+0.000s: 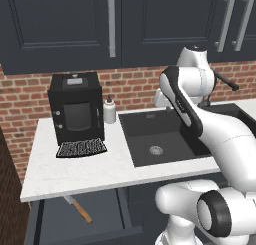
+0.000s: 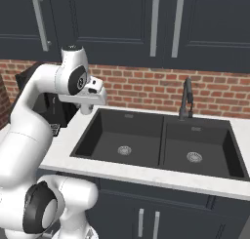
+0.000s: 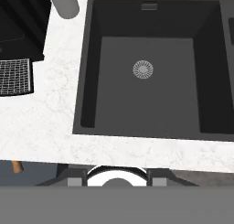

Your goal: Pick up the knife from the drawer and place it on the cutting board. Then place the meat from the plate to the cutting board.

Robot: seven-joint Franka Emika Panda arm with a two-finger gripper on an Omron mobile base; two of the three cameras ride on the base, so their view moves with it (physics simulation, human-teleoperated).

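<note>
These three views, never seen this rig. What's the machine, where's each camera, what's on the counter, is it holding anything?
It is a white robot arm on a drivable base in a rendered kitchen. Two cameras ride on the base behind the arm, left and right; the third sits on its hand, looking down. On the white counter stand a black coffee machine and a small white bottle, beside a dark double sink. Below, the drawer stands open with the knife inside. The hand hangs over the sink; I see nothing in it, though the fingertips are not clear enough to tell open from shut.
</note>
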